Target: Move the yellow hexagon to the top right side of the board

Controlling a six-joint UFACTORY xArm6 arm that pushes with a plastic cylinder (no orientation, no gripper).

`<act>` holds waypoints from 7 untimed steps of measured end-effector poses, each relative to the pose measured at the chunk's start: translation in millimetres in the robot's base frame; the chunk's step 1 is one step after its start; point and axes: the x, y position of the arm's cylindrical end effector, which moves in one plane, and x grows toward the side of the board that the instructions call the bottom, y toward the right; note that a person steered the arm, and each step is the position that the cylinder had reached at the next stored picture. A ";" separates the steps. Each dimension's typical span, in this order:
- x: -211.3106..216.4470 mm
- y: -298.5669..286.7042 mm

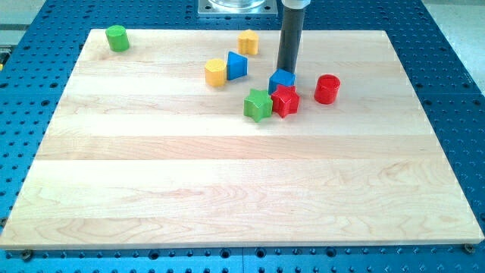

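Note:
The yellow hexagon (216,73) lies in the upper middle of the wooden board (227,197), touching a blue triangular block (237,65) on its right. A second yellow block (248,42), heart-shaped, sits near the view's top edge. My tip (287,70) stands just behind a blue cube (282,80), at or very near its far side, about a hand's width to the right of the yellow hexagon. The rod rises straight up out of the view's top.
A red star (285,100) and a green star (258,105) sit side by side just below the blue cube. A red cylinder (327,89) stands to their right. A green cylinder (117,38) is at the top left corner. A metal base (235,6) lies beyond the top edge.

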 end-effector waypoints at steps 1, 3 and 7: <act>-2.7 -26.9; 5.0 -104.6; 45.5 -209.6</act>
